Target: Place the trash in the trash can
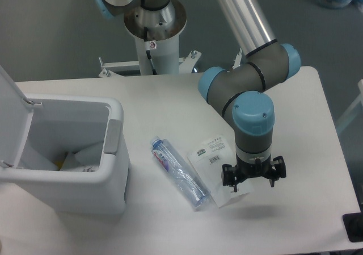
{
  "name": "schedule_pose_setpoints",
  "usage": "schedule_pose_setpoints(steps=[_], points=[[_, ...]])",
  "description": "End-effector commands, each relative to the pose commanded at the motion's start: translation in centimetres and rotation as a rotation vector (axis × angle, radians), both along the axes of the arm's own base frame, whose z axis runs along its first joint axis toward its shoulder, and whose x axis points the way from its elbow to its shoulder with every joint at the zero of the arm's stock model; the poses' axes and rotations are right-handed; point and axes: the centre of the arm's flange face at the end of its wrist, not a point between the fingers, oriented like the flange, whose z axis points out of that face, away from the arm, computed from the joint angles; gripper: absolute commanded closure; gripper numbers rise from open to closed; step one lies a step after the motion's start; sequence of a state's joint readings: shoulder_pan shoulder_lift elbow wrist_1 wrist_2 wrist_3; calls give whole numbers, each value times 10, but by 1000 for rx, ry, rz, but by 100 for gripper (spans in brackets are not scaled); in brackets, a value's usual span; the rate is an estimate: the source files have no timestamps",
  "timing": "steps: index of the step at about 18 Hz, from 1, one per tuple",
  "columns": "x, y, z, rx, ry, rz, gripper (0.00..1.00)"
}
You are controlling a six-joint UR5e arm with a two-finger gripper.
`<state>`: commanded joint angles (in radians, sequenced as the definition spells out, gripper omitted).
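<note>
A white tabletop [295,107] stands on a grey floor. At lower right, the end effector [253,176] is wide open above the plastic packet [218,158], holding nothing.

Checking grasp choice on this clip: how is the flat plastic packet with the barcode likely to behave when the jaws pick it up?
The packet lies flat and looks thin, so it will probably flop and bend rather than stay stiff. It seems very light, likely to slide on the smooth table if nudged. Its near end lies under the gripper, beside the bottle.

White table [170,104], grey floor [51,33]
</note>
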<state>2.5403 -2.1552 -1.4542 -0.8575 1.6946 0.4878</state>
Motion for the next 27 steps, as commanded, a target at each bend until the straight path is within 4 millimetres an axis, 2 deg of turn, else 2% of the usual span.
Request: schedule_pose_setpoints(steps=[3, 6, 7, 10, 13, 15, 17, 19, 22, 23, 25, 27], points=[[7, -9, -4, -63, 11, -46, 0], [26, -35, 0, -124, -15, -262, 0], [29, -44, -6, -137, -35, -311, 1], [31, -44, -8, -147, -40, -382, 1], [32, -31, -14, -147, -39, -391, 0], [24, -14, -12, -110, -22, -296, 0], [20, -8, -18, -104, -23, -269, 0], [31, 9, -19, -113, -17, -345, 0], [37, 17, -24, -143, -29, -589, 0], [40, 21, -26, -116, -43, -657, 0], [43, 24, -20, -69, -53, -680, 0], [44, 29, -27, 30, -98, -742, 0]])
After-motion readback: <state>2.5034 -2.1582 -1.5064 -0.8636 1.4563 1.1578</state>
